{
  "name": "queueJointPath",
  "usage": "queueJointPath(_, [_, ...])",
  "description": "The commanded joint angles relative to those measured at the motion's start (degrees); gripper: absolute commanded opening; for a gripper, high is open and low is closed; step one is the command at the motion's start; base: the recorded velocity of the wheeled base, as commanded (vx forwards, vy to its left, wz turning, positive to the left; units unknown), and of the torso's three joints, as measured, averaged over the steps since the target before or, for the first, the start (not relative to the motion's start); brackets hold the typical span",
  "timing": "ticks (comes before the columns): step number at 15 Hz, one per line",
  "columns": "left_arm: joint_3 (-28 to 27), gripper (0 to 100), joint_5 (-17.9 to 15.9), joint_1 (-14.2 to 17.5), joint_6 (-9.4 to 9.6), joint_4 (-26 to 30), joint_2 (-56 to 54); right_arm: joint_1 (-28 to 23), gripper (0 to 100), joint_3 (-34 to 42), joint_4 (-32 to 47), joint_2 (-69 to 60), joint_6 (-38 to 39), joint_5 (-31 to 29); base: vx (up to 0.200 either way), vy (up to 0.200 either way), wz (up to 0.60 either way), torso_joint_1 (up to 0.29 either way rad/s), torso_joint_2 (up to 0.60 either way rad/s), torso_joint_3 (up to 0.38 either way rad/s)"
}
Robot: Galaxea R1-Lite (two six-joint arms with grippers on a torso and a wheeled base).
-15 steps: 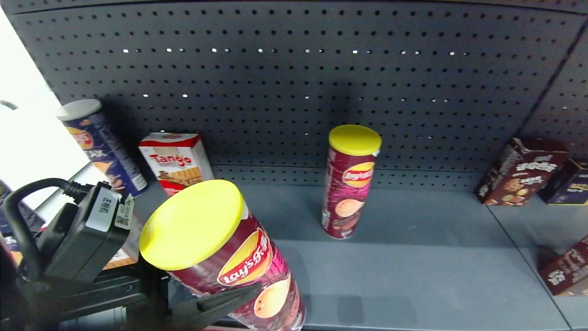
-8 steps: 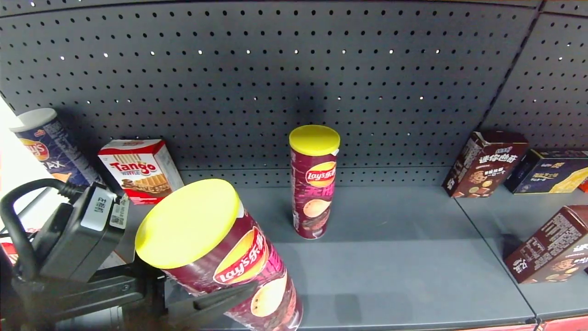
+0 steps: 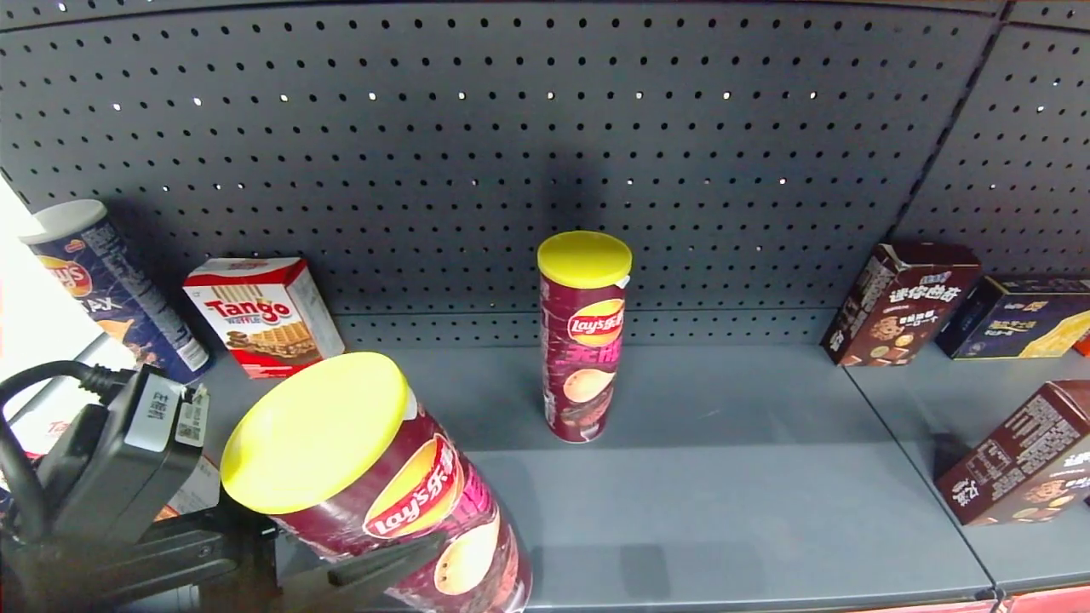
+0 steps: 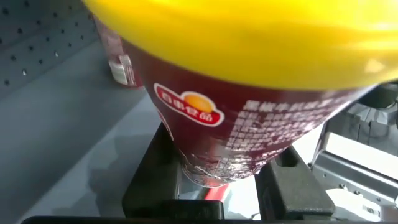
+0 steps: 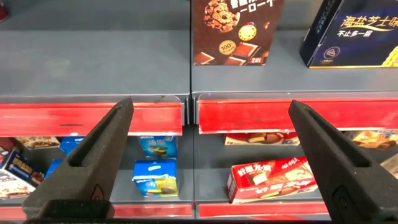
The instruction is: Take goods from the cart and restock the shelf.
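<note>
- The left gripper (image 4: 224, 186) jaws clamp a tilted maroon chip can with a yellow plastic lid (image 3: 375, 485) at the near left edge of the grey metal shelf (image 3: 724, 494).
- A broad stretch of board lies between the upright twin can (image 3: 584, 340) and the brown cartons (image 3: 1013, 460) on the right.
- The right gripper (image 5: 211, 109) jaws stand wide apart.

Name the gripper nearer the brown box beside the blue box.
Right. The right gripper faces the brown box from off the shelf edge; the left gripper, clamping a chip can, is far left.

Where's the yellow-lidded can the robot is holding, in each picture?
Head view: held can, lower left.
Left wrist view: held can, close up, in the left gripper.
Right wrist view: faces a cookie box instead.
Shared landmark: grey shelf.
</note>
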Motion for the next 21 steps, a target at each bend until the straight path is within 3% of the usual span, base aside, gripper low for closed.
queueJointPath(1, [0.99,0,-0.18,2.42,0.02,-0.02,-1.12,0.0,100,0.0,-0.04,0.06,0.11,-0.11,0.0,0.0,0.0,0.0,0.0,0.0])
queueJointPath(10, [0.03,0,-0.18,2.69,0.02,-0.11,-0.68,0.0,100,0.0,-0.04,0.06,0.11,-0.2,0.0,0.0,0.07,0.0,0.0,0.001])
queueJointPath(17, [0.11,0,0.08,2.86,-1.21,-0.11,-0.94,-0.18,100,-0.09,0.05,0.41,-0.24,-1.43,0.0,0.0,0.0,0.0,0.0,0.0])
queueJointPath(18, [-0.59,0,-0.01,2.86,-1.3,-0.11,-0.94,-0.09,100,-2.02,0.31,0.15,-0.76,-1.43,0.0,0.0,0.0,0.0,0.0,0.0])
queueJointPath(20, [-1.29,0,-0.18,2.86,-1.48,-0.11,-1.03,0.53,100,-13.27,2.77,8.06,-0.76,-0.46,0.0,0.0,0.0,0.0,0.0,0.0])
queueJointPath(21, [-1.64,0,-0.27,2.69,-2.0,-0.2,-0.77,0.97,100,-19.16,3.39,12.19,-0.76,2.88,0.0,0.0,0.0,0.0,0.0,0.0])
